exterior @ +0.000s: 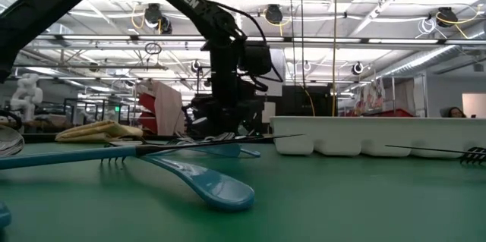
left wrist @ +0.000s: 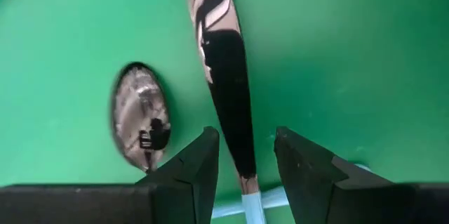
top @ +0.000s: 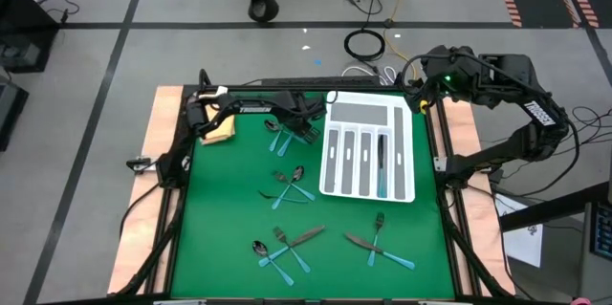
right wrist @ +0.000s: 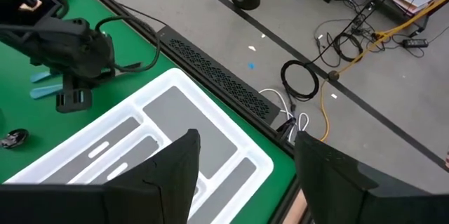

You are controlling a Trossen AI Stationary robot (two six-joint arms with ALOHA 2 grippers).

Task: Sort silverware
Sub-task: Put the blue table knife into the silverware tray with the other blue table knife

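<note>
Toward the far left of the green surface [top: 229, 248], beside the white organiser tray [top: 402, 195], the left pincer [top: 308, 133] is hanging low over a knife [left wrist: 228, 76], its fingers [left wrist: 200, 171] spread and straddling the dark blade just above the teal handle, with nothing pinched yet; a spoon bowl [left wrist: 140, 126] is lying just beside the blade. Remaining silverware is lying scattered: a crossed group [top: 290, 186] near the tray's left wall, another cluster [top: 282, 246] at the near edge, and a fork and knife [top: 378, 240] below the tray. At least one piece [top: 382, 163] is already sitting in a tray slot. A folded yellow cloth [top: 220, 130] is resting at the far left corner. The right pincer [right wrist: 242, 175] is waiting above the tray's far right corner, fingers spread and holding nothing. Judged step: taking up the knife. To do it well, the pincer should be lowering squarely, closing across the narrow neck where blade meets handle (flat metal slips easily), keeping clear of the neighbouring spoon, then lifting level before carrying it to the matching slot.
</note>
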